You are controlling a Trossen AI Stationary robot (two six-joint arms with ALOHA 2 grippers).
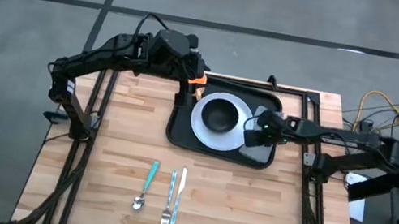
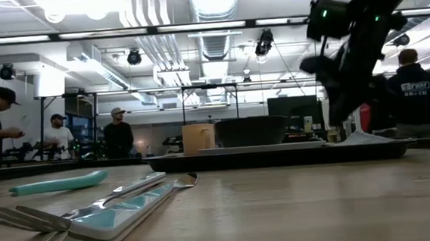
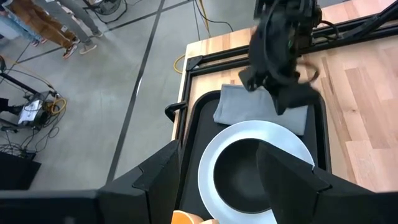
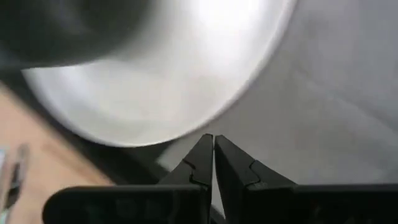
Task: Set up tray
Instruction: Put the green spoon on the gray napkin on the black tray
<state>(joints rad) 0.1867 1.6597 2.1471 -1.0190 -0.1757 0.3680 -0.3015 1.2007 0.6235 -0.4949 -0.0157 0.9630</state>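
The black tray (image 1: 179, 135) lies at the table's far middle and also shows in the low view (image 2: 278, 155). On it sits a white plate (image 1: 201, 125) carrying a small black bowl (image 1: 221, 116). A grey folded napkin (image 1: 266, 107) lies flat on the tray to the plate's right. My right gripper (image 4: 214, 138) is shut, pointing down just over the napkin (image 4: 336, 93) beside the plate's rim (image 4: 155, 93), with nothing between its fingers. My left gripper (image 3: 219, 146) is open above the tray's left edge (image 3: 189, 124), its fingers spread over the plate (image 3: 211, 155).
A teal-handled spoon (image 1: 147, 184), fork (image 1: 169, 199) and knife (image 1: 179, 197) lie side by side on the bare wood near the table's near edge, well clear of the tray. People stand in the room beyond the far edge (image 2: 117, 131).
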